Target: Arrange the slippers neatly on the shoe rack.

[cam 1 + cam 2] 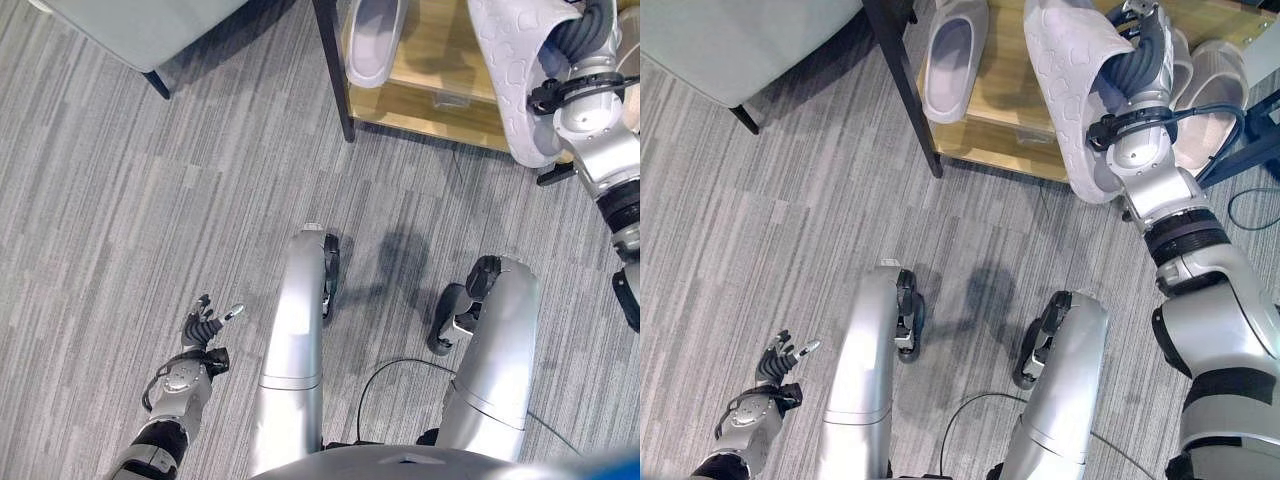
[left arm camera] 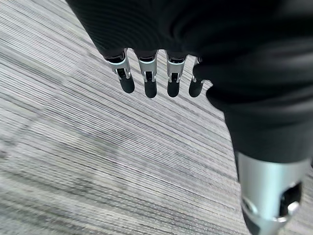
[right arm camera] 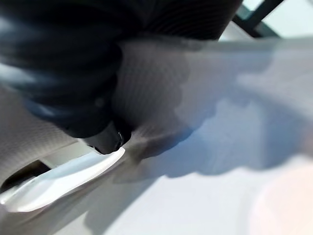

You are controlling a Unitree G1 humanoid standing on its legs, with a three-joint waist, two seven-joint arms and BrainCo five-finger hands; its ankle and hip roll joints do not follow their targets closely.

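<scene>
Left eye view: the right hand (image 1: 585,45) holds a pale slipper (image 1: 515,70) sole-up over the front edge of the wooden shoe rack (image 1: 440,105); another slipper (image 1: 375,40) lies on the shelf beside the black post (image 1: 335,70).
Right eye view: the held slipper hangs tilted, its heel past the shelf edge; two more slippers (image 1: 1215,85) sit on the shelf behind the arm. Grey carpet (image 1: 760,230) lies open in front of the rack (plenty of room there).
Left wrist view: the left hand (image 2: 151,78) hangs above the carpet, fingers straight, holding nothing.
Right wrist view: fingers wrapped against the slipper's pale surface.
Writing: no readable print anywhere.
</scene>
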